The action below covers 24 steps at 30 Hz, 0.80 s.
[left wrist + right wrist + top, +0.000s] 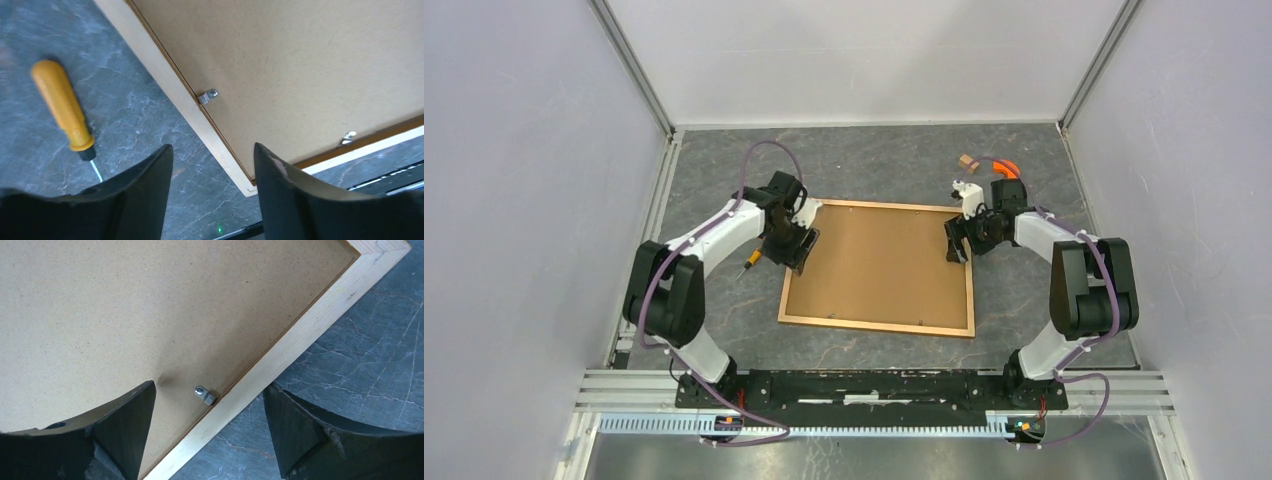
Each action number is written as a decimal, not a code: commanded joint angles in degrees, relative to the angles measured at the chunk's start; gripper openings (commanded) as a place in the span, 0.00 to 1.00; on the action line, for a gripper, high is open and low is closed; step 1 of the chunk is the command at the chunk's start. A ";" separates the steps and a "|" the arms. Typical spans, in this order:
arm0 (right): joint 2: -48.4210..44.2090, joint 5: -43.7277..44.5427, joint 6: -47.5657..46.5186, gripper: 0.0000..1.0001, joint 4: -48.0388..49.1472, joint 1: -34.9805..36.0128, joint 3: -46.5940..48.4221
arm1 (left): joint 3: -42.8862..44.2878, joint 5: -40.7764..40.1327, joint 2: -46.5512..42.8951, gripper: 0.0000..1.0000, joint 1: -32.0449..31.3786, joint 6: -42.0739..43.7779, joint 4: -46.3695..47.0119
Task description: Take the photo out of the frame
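Observation:
The frame [874, 327] lies face down on the table, its thin wooden border around the plain brown backing board [879, 262]. The photo is hidden under the board. My left gripper [796, 250] is open and empty over the frame's left border [165, 75], one finger over the table and one over the board. A small metal clip [207, 95] sits at that border. My right gripper [954, 245] is open and empty and straddles the right border [300, 335], with another metal clip [205, 394] between its fingers.
A screwdriver with a yellow handle [751, 262] lies on the table just left of the frame, and it also shows in the left wrist view [62, 106]. A small wooden block [967, 161] and an orange object [1006, 166] lie at the back right. White walls enclose the table.

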 commanded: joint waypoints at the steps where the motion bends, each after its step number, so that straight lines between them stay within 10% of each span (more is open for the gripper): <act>1: -2.52 -2.15 -0.08 0.88 -2.23 0.41 2.37 | 6.74 0.93 -6.00 0.75 2.56 3.83 -3.86; 24: -16.93 -10.08 -2.86 0.98 -6.01 7.37 7.94 | 23.45 -12.40 19.74 0.60 11.41 14.55 -13.95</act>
